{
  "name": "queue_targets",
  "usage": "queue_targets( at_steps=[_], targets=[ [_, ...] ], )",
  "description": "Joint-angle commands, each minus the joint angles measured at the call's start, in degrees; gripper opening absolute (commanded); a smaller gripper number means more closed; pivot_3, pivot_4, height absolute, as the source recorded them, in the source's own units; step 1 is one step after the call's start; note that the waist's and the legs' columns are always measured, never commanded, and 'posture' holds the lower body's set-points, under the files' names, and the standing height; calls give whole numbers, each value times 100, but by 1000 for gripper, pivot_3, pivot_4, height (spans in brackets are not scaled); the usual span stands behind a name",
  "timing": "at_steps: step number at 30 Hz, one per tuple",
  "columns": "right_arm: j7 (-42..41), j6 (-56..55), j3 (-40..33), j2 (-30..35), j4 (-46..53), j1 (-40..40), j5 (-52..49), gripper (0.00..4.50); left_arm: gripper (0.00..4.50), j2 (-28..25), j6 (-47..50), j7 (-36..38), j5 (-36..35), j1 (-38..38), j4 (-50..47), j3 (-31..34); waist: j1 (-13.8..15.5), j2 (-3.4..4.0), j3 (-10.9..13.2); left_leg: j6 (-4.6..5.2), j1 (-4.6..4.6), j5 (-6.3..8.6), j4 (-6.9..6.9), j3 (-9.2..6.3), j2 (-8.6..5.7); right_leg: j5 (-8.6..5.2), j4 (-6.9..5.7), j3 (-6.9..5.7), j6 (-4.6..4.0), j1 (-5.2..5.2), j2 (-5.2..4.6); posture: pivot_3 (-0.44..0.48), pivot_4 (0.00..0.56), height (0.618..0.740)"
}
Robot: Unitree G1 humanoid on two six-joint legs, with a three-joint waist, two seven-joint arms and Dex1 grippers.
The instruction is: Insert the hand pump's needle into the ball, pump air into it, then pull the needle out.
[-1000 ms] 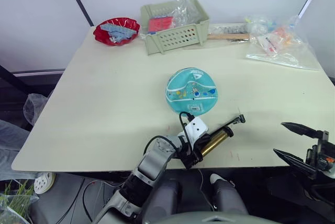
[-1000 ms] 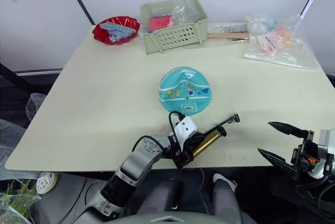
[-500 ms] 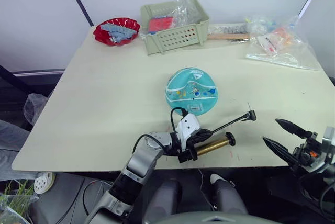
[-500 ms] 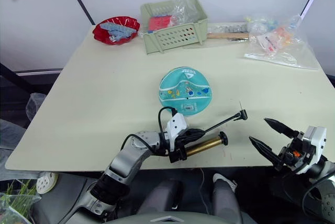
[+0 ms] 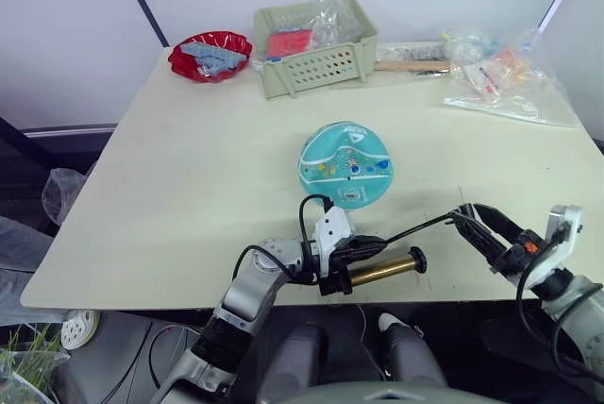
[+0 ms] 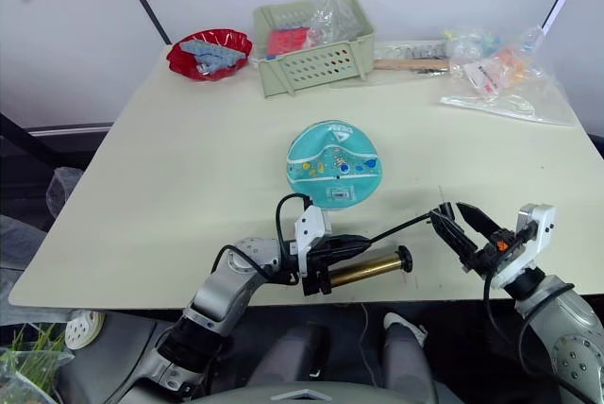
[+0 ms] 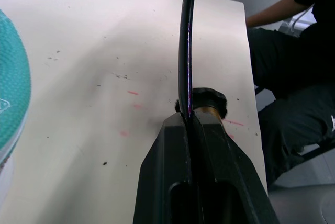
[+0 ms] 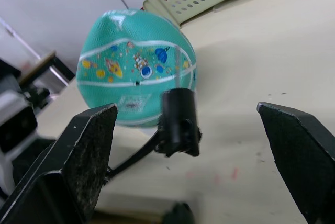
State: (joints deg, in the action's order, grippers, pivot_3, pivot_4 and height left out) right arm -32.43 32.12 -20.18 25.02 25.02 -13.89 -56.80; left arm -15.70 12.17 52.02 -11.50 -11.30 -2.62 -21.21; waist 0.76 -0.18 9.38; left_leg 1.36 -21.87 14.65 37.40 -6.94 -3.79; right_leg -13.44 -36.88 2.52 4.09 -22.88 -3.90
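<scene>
The teal ball rests mid-table, looking partly flat. The gold hand pump lies level near the table's front edge, and my left gripper is shut on its hose. Its thin black hose arcs to the right and ends in a black connector. The thin needle points up from that connector, apart from the ball. My right gripper is open with its fingers either side of the connector, not touching it. In the left wrist view the hose runs out from between the shut fingers.
At the back of the table stand a red bowl, a green basket, a wooden-handled tool and plastic bags. The table's front edge lies just below the pump. A person in dark clothes sits past that edge.
My left gripper turned the pump from tilted to level, and the hose swung out to the right. My right gripper moved in leftward until its open fingers flank the hose's end.
</scene>
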Motion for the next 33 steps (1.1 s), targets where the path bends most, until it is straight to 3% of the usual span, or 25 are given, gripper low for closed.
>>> queue_targets(
  at_steps=[1, 8, 13, 14, 19, 32, 33],
  targets=[
    [123, 172, -81, 11, 268, 56, -377, 4500, 10, 76, -170, 24, -89, -84, -6, 59, 2, 0, 0, 0, -1, 0, 0, 0, -1, 0, 0, -1, 0, 0, 0, 0, 150, 740],
    [214, 214, -126, -21, 217, 78, -622, 4500, 10, 114, -214, 24, -70, -164, 123, 117, -5, 0, 0, 1, -4, 0, 0, -1, 0, 0, 2, -2, 1, -3, 6, 0, 150, 740],
    [214, 206, -51, -32, 224, 72, -554, 2129, 0, 123, -231, 38, -72, -154, 131, 97, -10, 0, 0, 1, -3, 0, 0, -1, 1, 0, 2, -2, 0, -3, 9, 0, 150, 740],
    [223, 211, -71, -42, 217, 79, -593, 2129, 0, 123, -236, 39, -68, -142, 126, 89, -9, 0, 0, 1, -4, 0, 0, -1, 1, 0, 2, -2, 1, -3, 9, 0, 150, 740],
    [59, 223, -98, 59, 142, -3, -529, 328, 0, 116, -258, 41, -58, -99, 137, 74, -9, 0, 0, 1, -4, 0, 0, -1, 1, 0, 2, -1, 1, -3, 9, 0, 150, 740],
    [-247, -183, -85, 202, 132, 21, 141, 329, 0, -15, -138, 101, -157, -92, 156, 215, -11, 0, 0, 1, -4, 0, 0, 0, 1, 0, 2, -2, 1, -3, 10, 0, 150, 740],
    [-296, -277, -91, 213, 101, 57, 279, 329, 734, -49, -128, 120, -184, -94, 149, 252, -12, 1, 0, 1, -3, 0, 0, 0, 1, -1, 2, -2, 1, -4, 11, 0, 150, 740]
  ],
)
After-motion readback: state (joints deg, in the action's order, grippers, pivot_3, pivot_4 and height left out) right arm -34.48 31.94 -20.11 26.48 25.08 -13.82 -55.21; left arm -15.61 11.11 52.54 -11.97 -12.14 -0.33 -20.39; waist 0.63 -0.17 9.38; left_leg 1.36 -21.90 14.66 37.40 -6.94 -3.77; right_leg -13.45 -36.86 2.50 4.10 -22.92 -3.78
